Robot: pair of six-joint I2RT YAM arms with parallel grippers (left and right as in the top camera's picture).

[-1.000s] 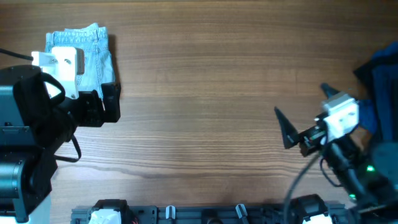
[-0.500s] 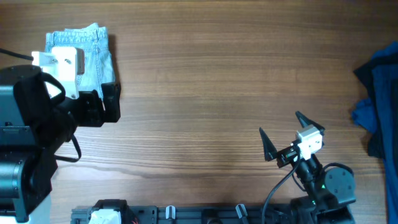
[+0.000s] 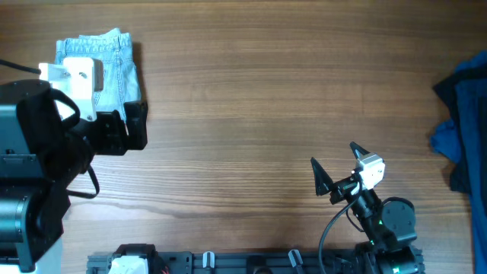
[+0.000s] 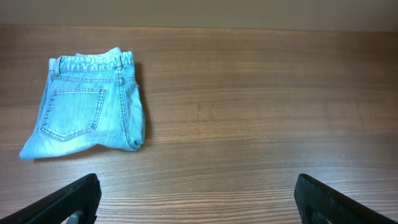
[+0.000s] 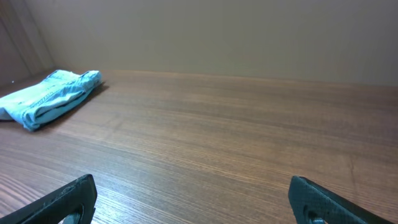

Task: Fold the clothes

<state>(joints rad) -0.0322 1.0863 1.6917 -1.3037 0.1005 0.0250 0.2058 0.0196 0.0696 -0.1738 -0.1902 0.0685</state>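
The light blue denim shorts [image 3: 114,65] lie folded in a compact bundle at the table's far left, back pocket up. They also show in the left wrist view [image 4: 87,118] and far off in the right wrist view [image 5: 50,96]. My left gripper [image 3: 135,125] is open and empty, high above the table in front of the shorts, not touching them; its fingertips frame bare wood [image 4: 196,202]. My right gripper [image 3: 335,167] is open and empty, low over the table at the front right, far from the shorts [image 5: 193,199].
A dark blue fabric pile [image 3: 464,122] lies at the right edge of the wooden table [image 3: 266,91]. The left arm's black forearm and wrist fill the front left. A rail with fittings [image 3: 228,262] runs along the front edge.
My right arm has pulled back from the dark blue pile toward the front, moving left and down, gripper still open. The left arm and the shorts have not moved.
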